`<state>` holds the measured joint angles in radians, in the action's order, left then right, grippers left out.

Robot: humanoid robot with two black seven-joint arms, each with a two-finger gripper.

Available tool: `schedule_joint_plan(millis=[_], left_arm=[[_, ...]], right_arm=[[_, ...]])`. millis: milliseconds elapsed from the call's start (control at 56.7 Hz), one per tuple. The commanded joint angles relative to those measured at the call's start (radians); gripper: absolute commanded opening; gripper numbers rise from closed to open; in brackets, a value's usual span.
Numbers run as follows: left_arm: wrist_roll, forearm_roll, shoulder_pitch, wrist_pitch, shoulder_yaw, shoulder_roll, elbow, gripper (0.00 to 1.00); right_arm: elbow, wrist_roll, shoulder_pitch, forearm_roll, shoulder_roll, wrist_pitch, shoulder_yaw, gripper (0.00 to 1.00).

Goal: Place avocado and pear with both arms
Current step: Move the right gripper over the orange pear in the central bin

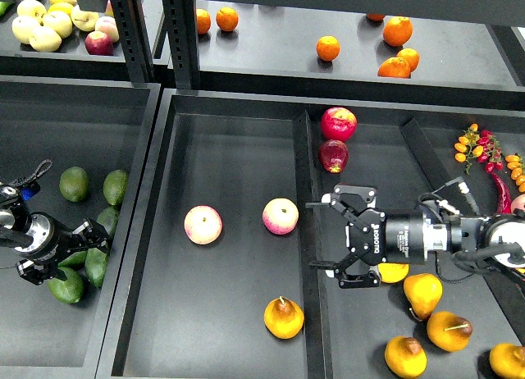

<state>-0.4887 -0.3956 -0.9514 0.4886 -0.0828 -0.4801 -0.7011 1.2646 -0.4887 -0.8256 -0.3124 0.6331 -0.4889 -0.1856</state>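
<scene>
My left gripper (79, 256) is low in the left bin with its fingers spread among a cluster of dark green avocados; one avocado (97, 266) lies right at its fingertips, and two others (74, 184) (115, 186) lie further back. My right gripper (317, 234) is open and empty, pointing left over the divider (303, 162) between the middle and right bins. Under its wrist a pear (394, 273) is partly hidden. Another pear (283, 317) lies in the middle bin, and several more pears (422, 294) sit at the right front.
Two pink-yellow apples (203, 225) (280, 216) lie in the middle bin. Two red apples (337, 123) sit at the back of the right bin. Oranges (328, 47) and pale apples (45, 22) are on the rear shelf; small peppers (484, 145) are at the far right.
</scene>
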Motion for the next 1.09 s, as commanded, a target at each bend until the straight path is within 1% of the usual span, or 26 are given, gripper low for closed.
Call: schedule_joint_plan(millis=[0, 106, 229, 406, 441, 494, 741, 1076], left_arm=[[0.0, 0.001, -0.001, 0.0, 0.003, 0.005, 0.0, 0.97], [0.0, 0.0, -0.001, 0.0, 0.012, 0.009, 0.0, 0.98], [0.0, 0.001, -0.006, 0.0, 0.018, 0.024, 0.0, 0.98], [0.0, 0.001, -0.006, 0.0, 0.025, 0.025, 0.0, 0.98], [0.0, 0.001, -0.003, 0.0, 0.025, 0.025, 0.0, 0.98], [0.0, 0.001, -0.001, 0.0, 0.025, 0.025, 0.0, 0.98], [0.0, 0.0, 0.003, 0.0, 0.023, 0.031, 0.0, 0.98], [0.0, 0.0, 0.003, 0.0, 0.023, 0.037, 0.0, 0.98]], right_arm=[[-0.06, 0.0, -0.007, 0.062, -0.006, 0.0, 0.069, 1.0], [-0.165, 0.0, -0.006, 0.134, -0.039, 0.0, 0.133, 1.0], [-0.257, 0.0, 0.006, 0.225, -0.102, 0.0, 0.156, 1.0], [-0.353, 0.0, 0.014, 0.239, -0.214, 0.0, 0.156, 1.0], [-0.398, 0.0, 0.014, 0.24, -0.259, 0.0, 0.153, 1.0], [-0.422, 0.0, 0.014, 0.24, -0.28, 0.0, 0.152, 1.0], [-0.507, 0.0, 0.031, 0.234, -0.354, 0.0, 0.147, 1.0], [-0.559, 0.0, 0.089, 0.236, -0.417, 0.0, 0.14, 1.0]])
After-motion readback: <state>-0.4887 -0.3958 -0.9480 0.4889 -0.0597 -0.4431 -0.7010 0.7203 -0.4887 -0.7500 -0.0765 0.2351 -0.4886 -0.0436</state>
